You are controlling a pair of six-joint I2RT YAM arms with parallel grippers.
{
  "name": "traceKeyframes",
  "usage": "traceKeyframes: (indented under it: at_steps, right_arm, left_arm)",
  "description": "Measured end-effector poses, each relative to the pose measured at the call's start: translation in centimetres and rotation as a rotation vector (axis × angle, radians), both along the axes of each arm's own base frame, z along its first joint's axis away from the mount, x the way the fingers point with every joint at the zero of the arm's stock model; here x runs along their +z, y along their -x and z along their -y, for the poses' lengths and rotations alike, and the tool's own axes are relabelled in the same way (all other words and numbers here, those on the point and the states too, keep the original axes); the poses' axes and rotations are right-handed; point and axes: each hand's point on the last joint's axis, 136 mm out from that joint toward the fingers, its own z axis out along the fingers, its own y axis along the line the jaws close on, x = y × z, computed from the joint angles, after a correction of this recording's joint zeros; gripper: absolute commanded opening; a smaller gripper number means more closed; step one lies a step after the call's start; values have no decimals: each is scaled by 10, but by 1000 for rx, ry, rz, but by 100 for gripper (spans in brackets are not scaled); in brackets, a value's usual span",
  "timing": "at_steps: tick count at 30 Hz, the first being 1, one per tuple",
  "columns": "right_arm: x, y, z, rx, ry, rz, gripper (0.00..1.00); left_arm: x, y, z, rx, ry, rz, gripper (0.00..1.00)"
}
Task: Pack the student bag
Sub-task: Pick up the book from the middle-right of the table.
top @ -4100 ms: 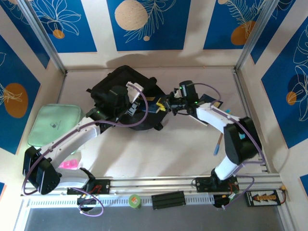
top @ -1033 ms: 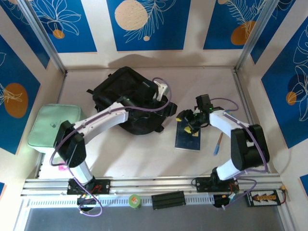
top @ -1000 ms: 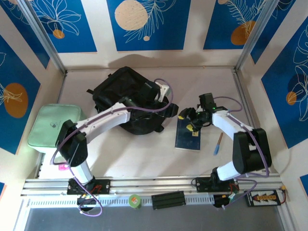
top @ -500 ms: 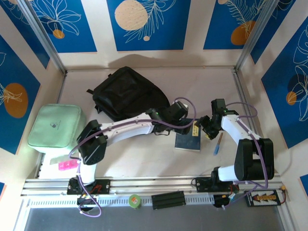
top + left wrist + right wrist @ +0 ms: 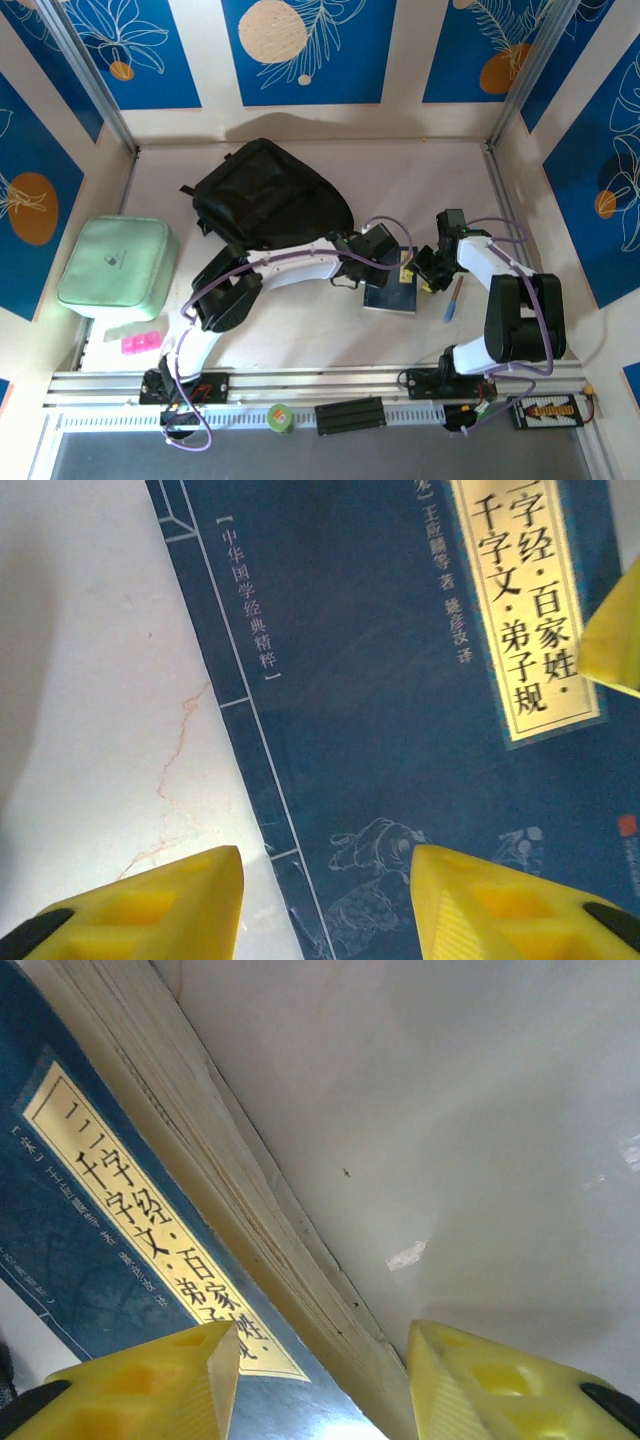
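Overhead, found the backpack lying black and slumped on the table, upper left of the frame's middle, apart from both grippers. Spotted a mint-green pouch at the left edge, well apart from the backpack, and a small pink thing just below it, too small to make out. Picked out a dark blue book lying flat right of centre, cover up. Traced the left arm from the bottom left across to the book's upper left corner, and placed the left gripper over that corner. Placed the right gripper at the book's upper right corner, and a pen on the table just right of the book.

Through the left wrist camera, saw the left gripper with its yellow fingers part open, one over bare table and the other over the book, straddling the spine edge — nothing pinched. Caught a yellow piece at the right edge of that frame, just beside the gold title label.

Through the right wrist camera, saw the right gripper likewise part open, straddling the book's page edge on its diagonal run across the frame — pale table at the upper right. Could not tell whether any finger touched the book.
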Motion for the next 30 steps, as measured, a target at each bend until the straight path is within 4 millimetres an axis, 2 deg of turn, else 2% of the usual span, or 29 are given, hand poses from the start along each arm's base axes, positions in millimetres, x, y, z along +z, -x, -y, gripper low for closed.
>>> traceKeyframes:
  at_steps: [4, 9, 16, 30]
  right_arm:
    - [-2, 1, 0, 0, -4, -9, 41]
    - [-2, 2, -1, -1, -8, -11, 28]
    - [-8, 4, -3, 2, -21, -38, 28]
    - [-13, 4, -8, 1, -81, -62, 31]
  left_arm:
    - [-8, -2, -2, 22, -8, -14, 44]
    - [-15, -5, -3, 43, -9, -32, 41]
    - [-32, -4, -2, 66, -8, -75, 41]
    - [-26, -5, 7, 74, 111, -217, 42]
